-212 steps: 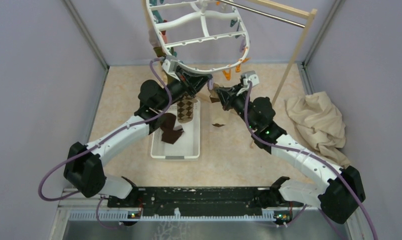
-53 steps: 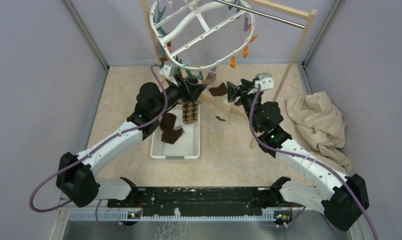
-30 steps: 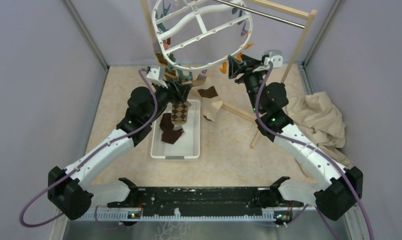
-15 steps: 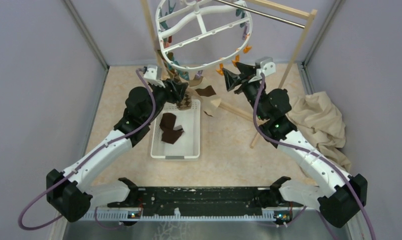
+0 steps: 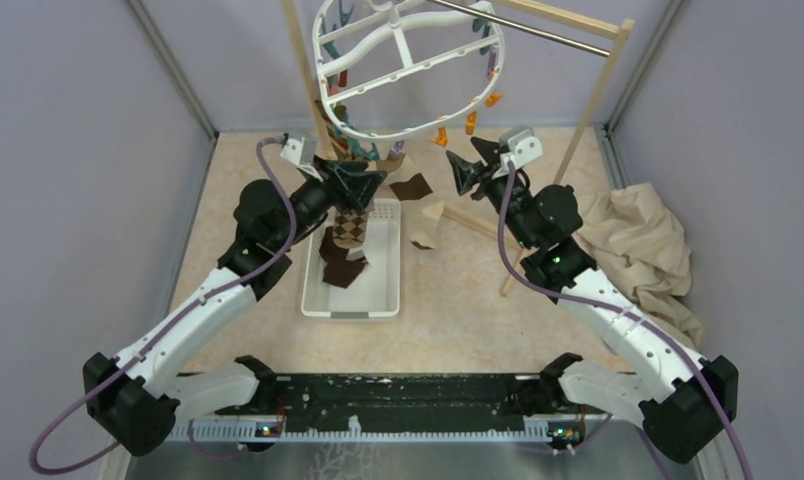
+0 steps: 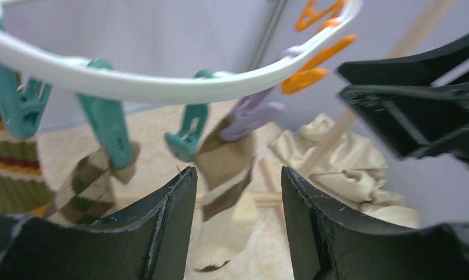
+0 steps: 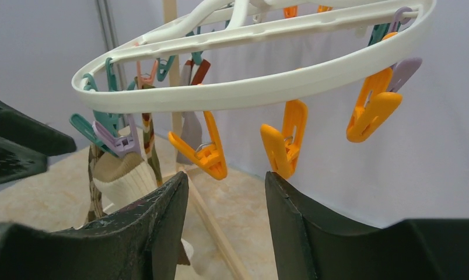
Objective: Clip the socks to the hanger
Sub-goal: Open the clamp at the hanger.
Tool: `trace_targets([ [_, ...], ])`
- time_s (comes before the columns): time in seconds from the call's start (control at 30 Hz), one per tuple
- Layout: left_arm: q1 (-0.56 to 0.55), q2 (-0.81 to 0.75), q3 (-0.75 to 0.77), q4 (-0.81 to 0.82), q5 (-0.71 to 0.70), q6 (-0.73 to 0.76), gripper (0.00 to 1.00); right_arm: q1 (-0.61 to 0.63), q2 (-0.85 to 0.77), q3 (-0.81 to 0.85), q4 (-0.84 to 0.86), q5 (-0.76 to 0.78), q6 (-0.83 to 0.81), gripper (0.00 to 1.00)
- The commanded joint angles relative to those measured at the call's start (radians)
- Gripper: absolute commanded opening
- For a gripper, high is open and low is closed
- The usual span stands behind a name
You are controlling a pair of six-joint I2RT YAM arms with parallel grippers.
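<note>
Top view: the brown-and-cream sock [image 5: 425, 222] now dangles off the near rim of the hanger [image 5: 408, 70], and both arms have backed off it. Left gripper [image 5: 371, 180] sits just below-left of that rim and right gripper [image 5: 460, 165] below-right, both spread and empty. So that sock looks done imo. More socks [image 5: 340, 262] wait in the white tray [image 5: 378, 300] under the hanger.

Left wrist: that sock is pinched by a purple peg [image 6: 249, 114], with an argyle sock [image 6: 86, 186] on a teal peg [image 6: 112, 131] beside it. Jaws wide, nothing between.

Right wrist: free orange pegs [image 7: 209, 153] on the rim straight ahead, jaws apart. No brands or readable writing anywhere.
</note>
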Motion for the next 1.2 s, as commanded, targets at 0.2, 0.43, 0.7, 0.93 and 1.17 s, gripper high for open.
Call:
trace_targets([
  [0.2, 0.001, -0.083, 0.030, 0.138, 0.329, -0.084, 0.60, -0.100, 0.032, 0.016, 0.074, -0.087, 0.079, 0.51],
  [0.43, -0.047, 0.057, 0.037, 0.399, 0.503, -0.211, 0.61, -0.134, 0.032, 0.017, 0.100, -0.083, 0.170, 0.47],
  [0.7, -0.207, 0.214, 0.117, 0.454, 0.286, -0.017, 0.61, -0.157, -0.061, 0.002, 0.063, -0.063, 0.169, 0.46],
  [0.93, -0.255, 0.332, 0.084, 0.644, 0.118, 0.170, 0.63, -0.169, -0.182, -0.018, 0.014, -0.028, 0.159, 0.45],
  [1.17, -0.275, 0.398, 0.017, 0.820, -0.028, 0.355, 0.66, -0.174, -0.246, -0.047, -0.017, 0.017, 0.132, 0.45],
])
